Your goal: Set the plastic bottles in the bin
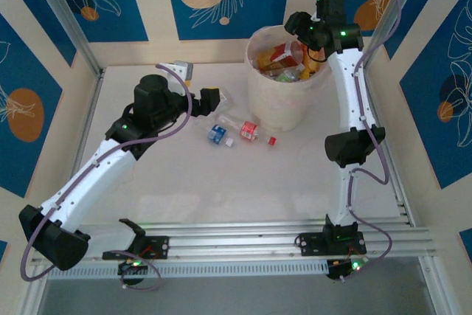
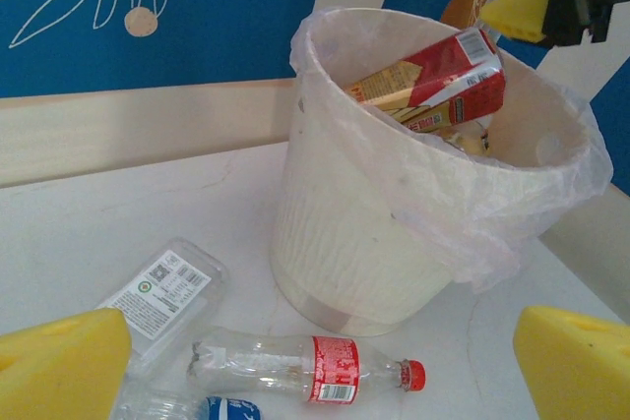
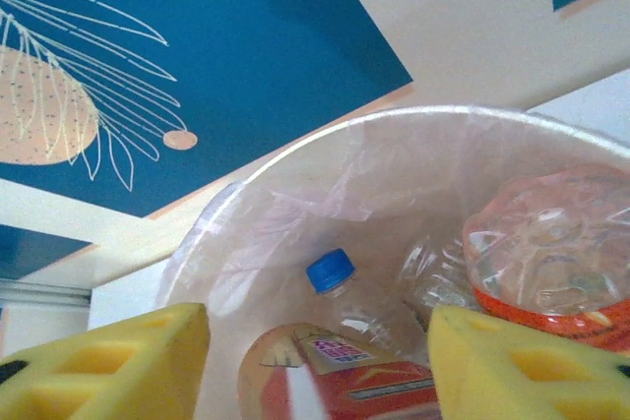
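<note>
Hovering above bin (image 1: 276,105): right tool (image 3: 317,366), jaws apart.

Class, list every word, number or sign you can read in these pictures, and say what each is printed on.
None can be read as words.
Red-capped bottle, red label: print too small.
Crushed bottle, white label: a square code, wording blurred.
Red and gold label in the bin: blurred.
Purple-printed label inside the bin: blurred.

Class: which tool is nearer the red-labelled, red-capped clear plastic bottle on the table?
Left. The left tool hovers high above the table, nearer to the red-labelled, red-capped clear plastic bottle; the right tool is farther off, above the round white bag-lined bin.
</note>
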